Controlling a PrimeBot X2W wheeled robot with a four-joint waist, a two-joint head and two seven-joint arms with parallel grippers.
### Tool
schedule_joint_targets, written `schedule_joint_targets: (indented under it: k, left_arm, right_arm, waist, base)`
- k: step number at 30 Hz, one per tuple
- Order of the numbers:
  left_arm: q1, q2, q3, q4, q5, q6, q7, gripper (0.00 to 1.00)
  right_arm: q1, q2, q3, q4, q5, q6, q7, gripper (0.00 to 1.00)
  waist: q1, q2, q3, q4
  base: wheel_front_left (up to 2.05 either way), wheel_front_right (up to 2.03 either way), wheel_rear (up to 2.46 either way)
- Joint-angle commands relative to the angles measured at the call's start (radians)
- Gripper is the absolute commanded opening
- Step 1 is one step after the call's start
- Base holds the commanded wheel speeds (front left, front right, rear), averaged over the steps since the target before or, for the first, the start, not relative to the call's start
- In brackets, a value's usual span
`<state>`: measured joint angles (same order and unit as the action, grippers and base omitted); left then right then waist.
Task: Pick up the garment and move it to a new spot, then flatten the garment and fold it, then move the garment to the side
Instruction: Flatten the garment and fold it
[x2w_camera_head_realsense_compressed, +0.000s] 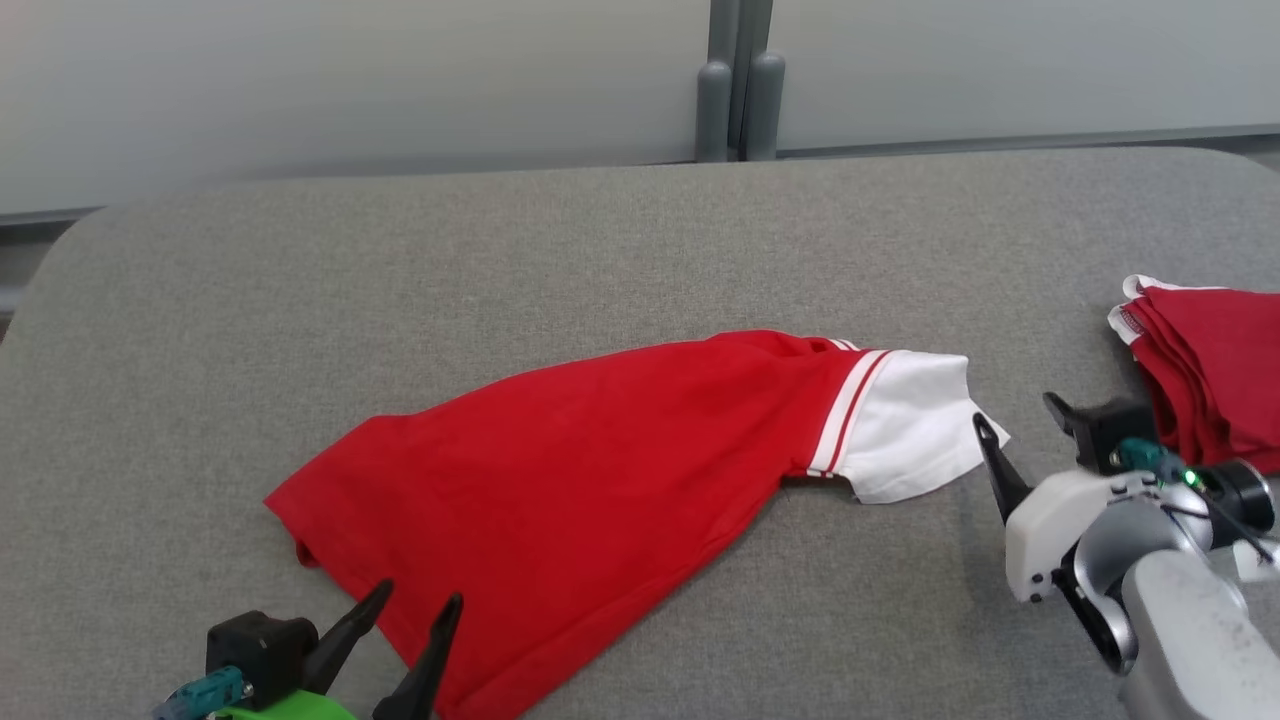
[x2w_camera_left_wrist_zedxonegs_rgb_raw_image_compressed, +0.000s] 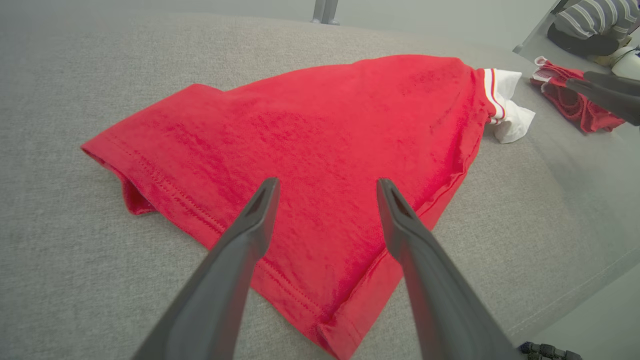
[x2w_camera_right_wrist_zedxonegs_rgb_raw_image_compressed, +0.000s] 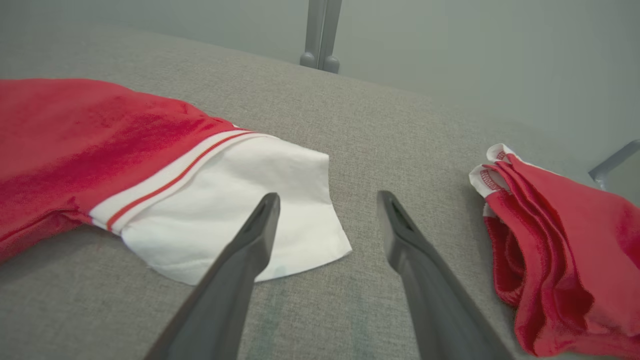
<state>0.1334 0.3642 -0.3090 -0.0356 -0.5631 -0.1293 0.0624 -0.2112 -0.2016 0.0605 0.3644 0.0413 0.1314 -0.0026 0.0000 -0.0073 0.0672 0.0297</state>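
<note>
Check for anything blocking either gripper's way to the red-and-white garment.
Nothing visible does. The left gripper, open, is right at the red hem of the garment; the right gripper, open, faces its white sleeve across the table. The folded red pile lies off to the right.

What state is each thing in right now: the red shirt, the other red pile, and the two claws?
red shirt, lying loose on the grey table, held by nothing
red pile, folded in layers at the table's right side
left claw, open and empty, over the shirt's near hem
right claw, open and empty, beside the shirt's white end
</note>
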Motion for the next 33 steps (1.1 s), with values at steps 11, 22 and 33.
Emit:
schedule_joint_targets:
  k: [11,22,33]
  left_arm:
    - [0.006,0.061,-0.030,-0.280,-0.127,0.021,0.278,1.00]
    - [-0.046,0.078,-0.080,-0.245,-0.123,0.016,0.354,1.00]
    - [-0.025,0.096,-0.132,-0.220,-0.176,0.006,0.391,1.00]
  right_arm:
    - [-0.203,-0.216,0.213,0.047,0.226,-0.001,0.380,1.00]
    - [-0.250,-0.288,0.342,0.095,0.396,-0.002,0.420,1.00]
    - [-0.253,-0.304,0.384,0.122,0.462,-0.001,0.370,1.00]
  waist:
    - [0.0000,0.0073,0.203,0.038]
    - [0.0000,0.0073,0.257,0.058]
    - [0.0000,0.0073,0.250,0.051]
  base:
    - [0.00,0.00,0.00]
    - [0.00,0.00,0.00]
    - [0.00,0.00,0.00]
